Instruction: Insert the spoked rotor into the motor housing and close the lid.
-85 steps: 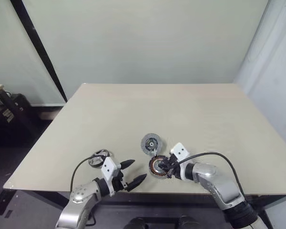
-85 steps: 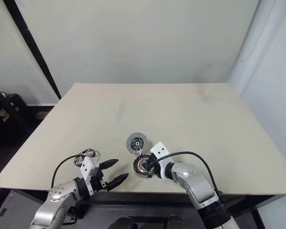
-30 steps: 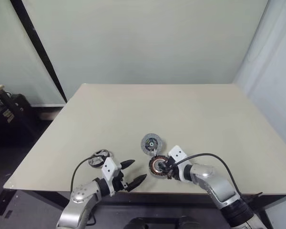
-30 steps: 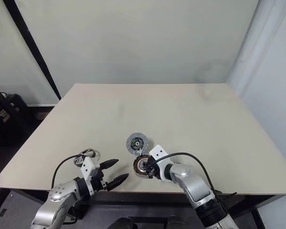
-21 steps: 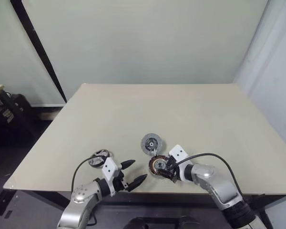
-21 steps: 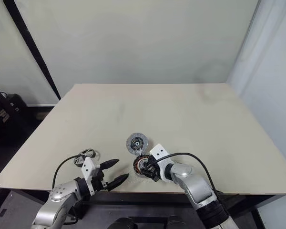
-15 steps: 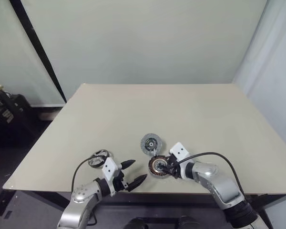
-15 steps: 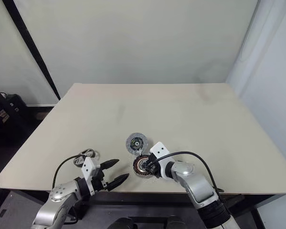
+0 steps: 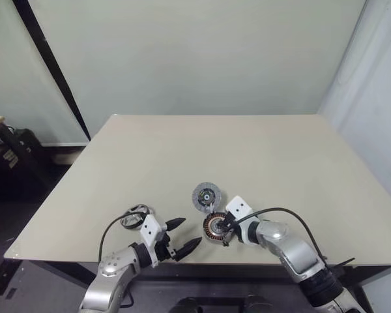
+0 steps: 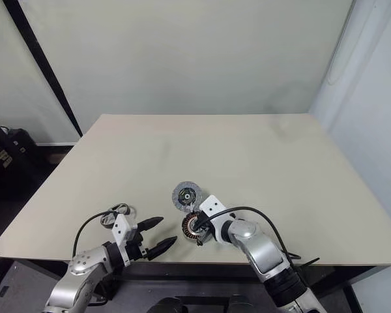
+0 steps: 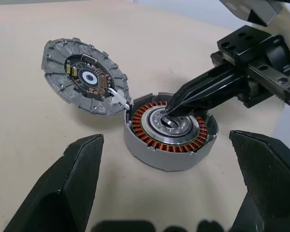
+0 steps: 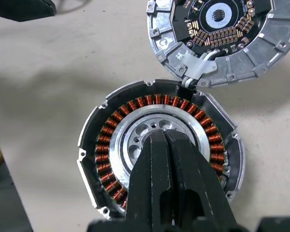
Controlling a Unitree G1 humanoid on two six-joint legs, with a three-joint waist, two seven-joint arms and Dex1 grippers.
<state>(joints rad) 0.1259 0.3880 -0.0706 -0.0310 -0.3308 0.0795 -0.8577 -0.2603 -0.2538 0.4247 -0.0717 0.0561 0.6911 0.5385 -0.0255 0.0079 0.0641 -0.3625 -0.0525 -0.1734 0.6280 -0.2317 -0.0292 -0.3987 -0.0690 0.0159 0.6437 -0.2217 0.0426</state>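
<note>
Head views: a beige desk (image 9: 260,163) fills the middle of the frame, with all parts grouped near its lower edge, just below centre. The motor housing (image 9: 214,227) sits there open, its ring of copper windings and silvery centre exposed. The lid (image 9: 205,195) sits tilted on the desk immediately above the housing in the frame, inner face up, touching the housing rim where a small white connector joins the two (left wrist view). The right end effector (image 12: 163,137) enters from the lower right; its two black fingers are clenched together, tips resting on the silvery centre of the housing, with nothing held between them. The left end effector (image 9: 180,237) hangs at the lower left of the frame, to the left of the housing and apart from it, released, its fingers spread wide. The spoked rotor (image 9: 134,216) lies on the desk at the lower left, just above the left arm.
</note>
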